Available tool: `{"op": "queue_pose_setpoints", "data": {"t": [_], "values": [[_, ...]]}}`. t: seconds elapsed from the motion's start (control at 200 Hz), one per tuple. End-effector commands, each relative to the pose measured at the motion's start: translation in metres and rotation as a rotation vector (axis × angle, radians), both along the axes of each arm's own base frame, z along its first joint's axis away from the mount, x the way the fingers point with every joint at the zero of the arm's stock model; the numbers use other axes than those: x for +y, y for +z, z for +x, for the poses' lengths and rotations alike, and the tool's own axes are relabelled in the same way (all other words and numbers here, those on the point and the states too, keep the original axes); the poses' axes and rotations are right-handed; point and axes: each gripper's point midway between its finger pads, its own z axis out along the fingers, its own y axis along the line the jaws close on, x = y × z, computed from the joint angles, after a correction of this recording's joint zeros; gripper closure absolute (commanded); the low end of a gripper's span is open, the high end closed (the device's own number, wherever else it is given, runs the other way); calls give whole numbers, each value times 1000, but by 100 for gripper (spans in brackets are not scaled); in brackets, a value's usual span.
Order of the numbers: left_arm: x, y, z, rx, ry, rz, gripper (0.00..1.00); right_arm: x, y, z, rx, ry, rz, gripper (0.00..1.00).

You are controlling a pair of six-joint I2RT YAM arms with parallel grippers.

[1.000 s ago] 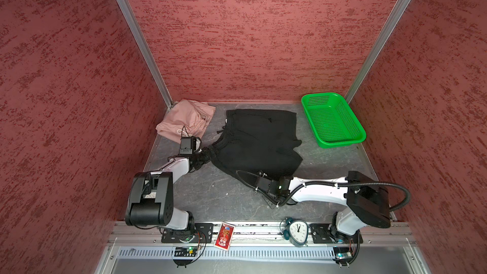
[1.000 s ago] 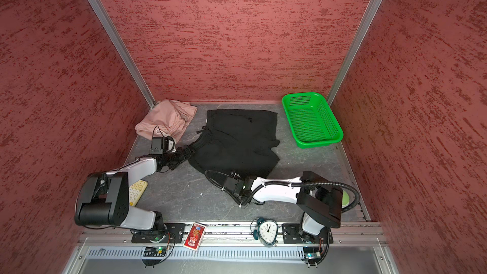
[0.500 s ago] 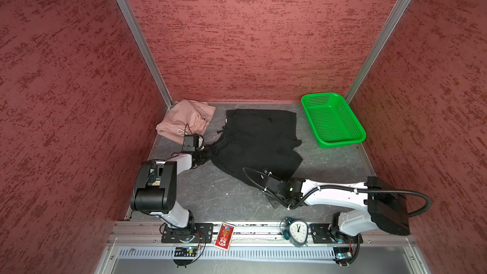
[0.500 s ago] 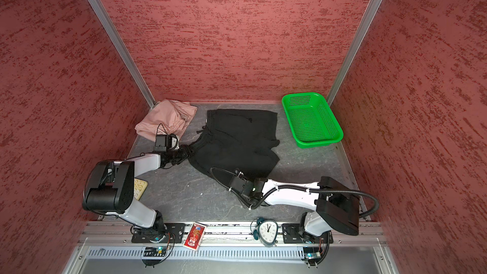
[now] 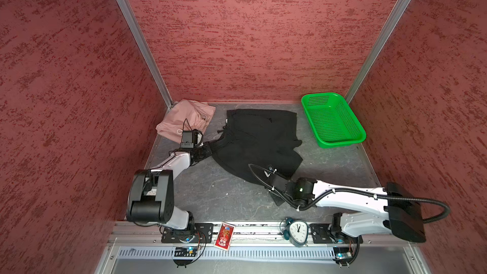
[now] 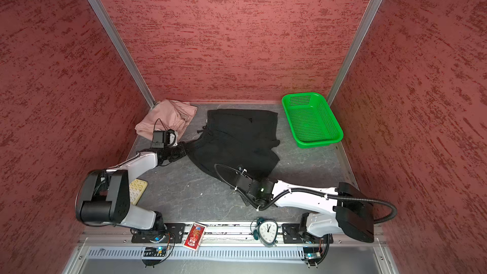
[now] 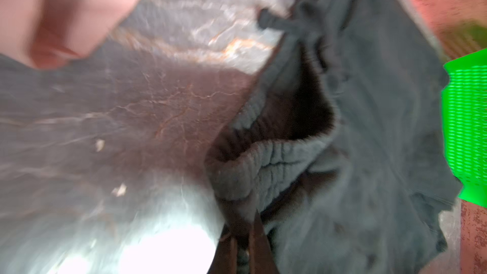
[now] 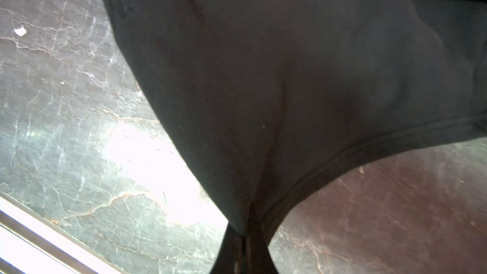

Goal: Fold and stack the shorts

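The black shorts (image 5: 259,138) (image 6: 237,138) lie spread on the floor's middle, partly rumpled. In both top views my left gripper (image 5: 210,146) (image 6: 186,146) sits at their left waistband corner. The left wrist view shows this gripper (image 7: 243,220) shut on the gathered black waistband (image 7: 266,170). My right gripper (image 5: 264,181) (image 6: 236,181) is at the shorts' near corner; in the right wrist view it (image 8: 246,229) is shut on the hem corner (image 8: 290,199), lifted off the floor. The pink shorts (image 5: 184,118) (image 6: 166,117) lie bunched in the back left corner.
A green mesh basket (image 5: 340,142) (image 6: 317,142) stands at the back right. An alarm clock (image 5: 296,230) and a red card (image 5: 224,235) sit on the front rail. A yellow tray (image 6: 137,191) lies by the left arm's base.
My left gripper has shut on the black waistband. The right arm has swung outward to the right, still holding the hem corner, which has risen slightly.
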Motion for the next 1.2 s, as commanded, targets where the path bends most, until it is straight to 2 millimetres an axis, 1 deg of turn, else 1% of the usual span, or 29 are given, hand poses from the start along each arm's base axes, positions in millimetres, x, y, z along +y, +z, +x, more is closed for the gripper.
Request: {"op": "queue_pose_setpoints", "data": {"t": [0.0, 0.12, 0.205, 0.296, 0.371, 0.431, 0.551, 0.671, 0.791, 0.917, 0.997, 1.132, 1.197], "values": [[7, 26, -11, -17, -8, 68, 100, -7, 27, 5, -60, -4, -2, 100], [13, 52, -29, -23, 3, 102, 100, -8, 54, 6, -87, 5, 22, 100], [13, 74, -38, -51, -6, 114, 100, -9, 74, 9, -109, -1, 31, 100], [16, 92, -49, -57, -2, 127, 100, -12, 92, 11, -127, -8, 23, 100], [19, 103, -56, -51, -2, 145, 100, -18, 108, 13, -149, -17, 4, 99], [21, 111, -62, -44, -1, 159, 100, -29, 121, 17, -173, -41, -32, 96], [24, 127, -70, -41, -3, 167, 100, -42, 143, 25, -232, -61, -103, 97], [25, 137, -77, -40, -3, 167, 100, -42, 164, 34, -300, -76, -83, 100], [22, 144, -86, -35, -15, 153, 100, -38, 181, 35, -333, -70, -14, 100], [18, 147, -98, -23, -24, 131, 100, -42, 196, 35, -360, -65, 11, 100], [16, 146, -108, -3, -27, 123, 100, -43, 202, 35, -370, -56, 17, 100], [10, 155, -120, -33, -23, 81, 100, -42, 213, 32, -374, -36, 43, 100], [9, 153, -125, -25, -16, 66, 100, -44, 223, 33, -393, -45, 68, 100]]}}
